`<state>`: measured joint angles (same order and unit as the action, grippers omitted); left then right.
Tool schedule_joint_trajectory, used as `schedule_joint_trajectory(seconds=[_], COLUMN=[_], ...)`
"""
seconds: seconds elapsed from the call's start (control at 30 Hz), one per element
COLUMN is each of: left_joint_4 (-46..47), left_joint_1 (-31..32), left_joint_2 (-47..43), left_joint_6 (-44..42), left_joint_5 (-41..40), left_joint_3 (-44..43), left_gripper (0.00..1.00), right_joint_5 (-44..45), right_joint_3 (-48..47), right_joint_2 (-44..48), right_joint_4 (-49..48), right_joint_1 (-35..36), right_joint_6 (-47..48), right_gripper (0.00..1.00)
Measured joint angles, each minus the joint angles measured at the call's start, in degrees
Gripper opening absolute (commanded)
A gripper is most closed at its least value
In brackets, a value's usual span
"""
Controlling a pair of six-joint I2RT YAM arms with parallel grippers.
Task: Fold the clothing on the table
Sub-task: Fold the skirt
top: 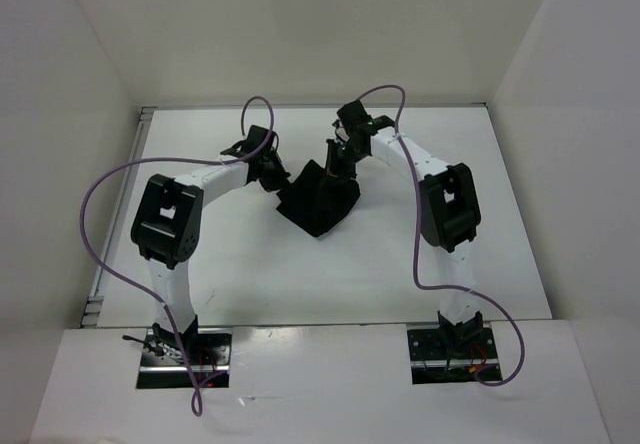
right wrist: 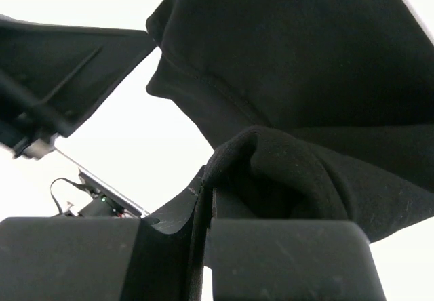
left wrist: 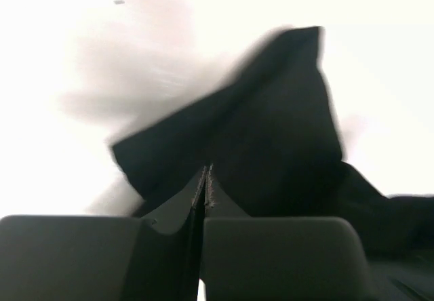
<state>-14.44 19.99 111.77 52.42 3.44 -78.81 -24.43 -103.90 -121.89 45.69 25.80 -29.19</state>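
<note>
Left gripper [top: 274, 171]: jaws closed empty, just by the upper left edge of the clothing [top: 320, 204]; its wrist view is blurred. The clothing hangs bunched from the right gripper, over the middle of the table [top: 250, 284], nearer the far edge. Right gripper [top: 338, 156]: jaws pinched shut on a fold at the upper right edge; fabric partly hides one finger.

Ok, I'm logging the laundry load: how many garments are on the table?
1: a black garment in the middle of the table, held up by the right claw. A second piece under its folds could be hidden.
</note>
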Motion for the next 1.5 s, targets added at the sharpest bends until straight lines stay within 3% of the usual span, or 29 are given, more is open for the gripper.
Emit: schedule_joint_trajectory(seconds=[0.33,0.67,0.77,0.8,0.83,0.93,1.07,1.37,1.47,1.5], left_joint_4=[-0.50,0.35,0.42,0.44,0.46,0.48,0.46,-2.56,-4.59,-5.35], left_joint_1=[-0.81,-0.81,-0.85,-1.01,-1.07,-1.11,-1.73,-4.81,-5.86,-6.14], left_joint_2=[4.74,5.86,5.92,5.95,5.95,5.95,5.95,2.91,-1.31,-3.21], left_joint_6=[-0.02,-0.02,-0.02,-0.02,-0.02,-0.02,-0.04,-3.17,-4.68,-5.44], left_joint_5=[0.31,1.49,1.64,1.73,1.77,1.86,2.32,-0.35,-1.29,-1.01], left_joint_3=[-0.35,-0.83,-0.85,-0.85,-0.85,-0.85,-0.83,-0.92,-1.57,-2.40], left_gripper=[0.00,0.00,0.00,0.00,0.00,0.00,0.00,0.00,0.00,0.00], right_joint_5=[-0.02,-0.39,-0.61,-0.96,-1.46,-3.87,-5.62,-3.45,-0.52,0.35], right_joint_3=[-8.31,-25.62,-33.62,-35.76,-36.87,-37.64,-38.23,-37.94,-36.50,-35.82], right_joint_2=[-4.37,-15.85,-21.05,-22.45,-23.30,-24.37,-24.63,-17.92,-13.25,-11.98], right_joint_4=[3.78,9.86,12.72,13.44,13.81,14.71,15.69,17.14,17.42,17.51], right_joint_1=[0.76,1.57,2.47,2.80,3.15,3.80,3.96,2.34,0.94,0.37], right_joint_6=[0.87,2.16,2.89,3.21,3.43,3.96,4.74,5.25,6.21,6.49], right_gripper=[0.01,0.01,0.09,0.14,0.29,0.43,0.55,0.52,0.38,0.28])
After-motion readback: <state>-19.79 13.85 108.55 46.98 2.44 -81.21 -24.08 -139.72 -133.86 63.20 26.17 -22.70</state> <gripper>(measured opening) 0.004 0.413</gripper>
